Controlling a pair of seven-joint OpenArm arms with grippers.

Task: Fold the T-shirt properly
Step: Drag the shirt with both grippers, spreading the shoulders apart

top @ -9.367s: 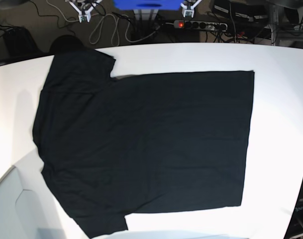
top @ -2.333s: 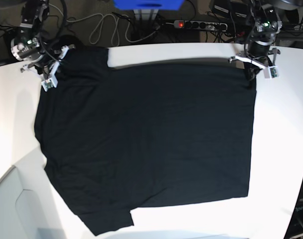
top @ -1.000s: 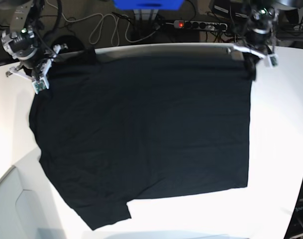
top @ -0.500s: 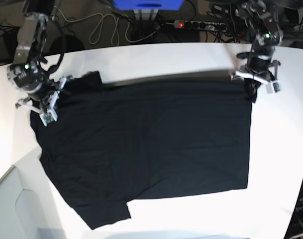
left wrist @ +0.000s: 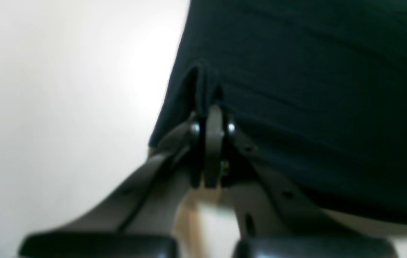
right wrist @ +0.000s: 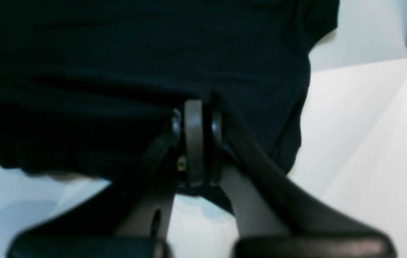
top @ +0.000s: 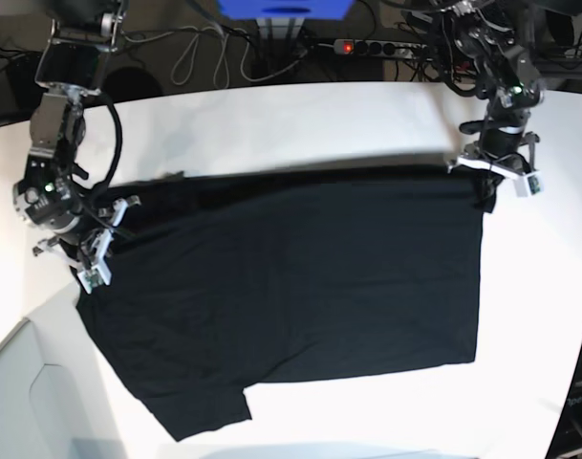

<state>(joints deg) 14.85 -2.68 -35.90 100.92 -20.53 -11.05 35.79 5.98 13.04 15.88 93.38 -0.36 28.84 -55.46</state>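
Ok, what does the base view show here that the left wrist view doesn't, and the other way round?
Only the base view shows the whole T-shirt spread on the white table, both arms, the right gripper at the sleeve end, and a power strip behind. Only the left wrist view shows the left gripper shut on a pinched ridge of cloth. Both show black cloth on white table.

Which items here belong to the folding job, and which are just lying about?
In the job:
- T-shirt
- left end effector, shut on the T-shirt
- right end effector, shut on the T-shirt

Lying about:
- power strip
- cables
- blue box
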